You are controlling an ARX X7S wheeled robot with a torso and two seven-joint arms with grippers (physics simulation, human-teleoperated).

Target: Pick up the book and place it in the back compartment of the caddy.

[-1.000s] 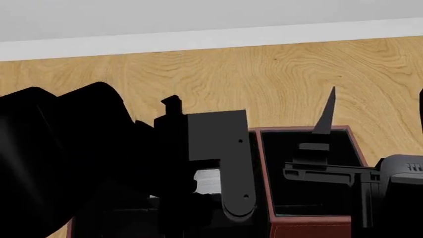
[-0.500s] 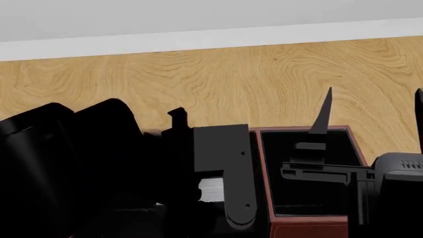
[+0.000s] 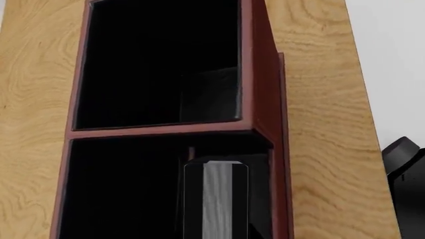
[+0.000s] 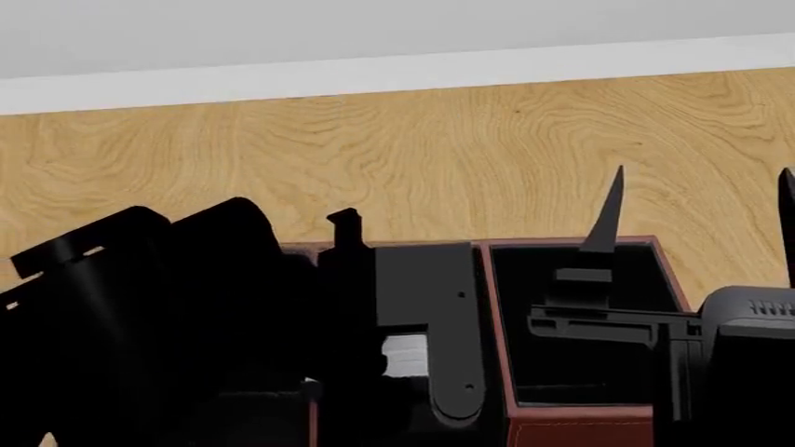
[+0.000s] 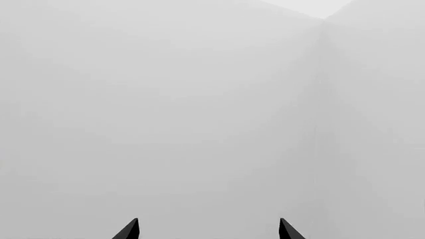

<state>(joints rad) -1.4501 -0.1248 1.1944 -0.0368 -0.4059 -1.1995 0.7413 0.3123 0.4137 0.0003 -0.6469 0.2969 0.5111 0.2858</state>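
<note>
- The desk (image 4: 522, 140) is shown as a bare wooden top around both claws, and nothing on it is seen to have shifted over the last second
- The caddy (image 3: 260, 99) lies directly beneath the left claw (image 4: 429, 386) and has not moved, so it can be taken as a fixed target
- The left arm (image 4: 186, 317) has been lowered and carried a little towards the right claw's side since a second ago. The descent into the caddy is therefore judged to be under way
- The left claw's fingers cannot be told apart from the black covers in the wrist view. The book has travelled down with the claw, though, so the claw is judged to be clamped on it
- The right claw (image 4: 703, 200) is held with its tips upward and wide apart, gripping nothing, on the far side of the caddy's right section from the left claw. It has barely moved and is not in the path
- The book (image 3: 216, 199) hangs upright at the left claw's tips, white page edges facing the wrist camera, still above the rim of the section under the claw
- The cross divider (image 3: 159, 130) runs just ahead of the book, with a second black-lined section (image 3: 146, 64) beyond it
- Which of the two sections is the back compartment cannot be told from these views
- The divider and the tall wall just beside the book are the parts most likely to be clipped, and much of the caddy is hidden from the head camera by the left arm
</note>
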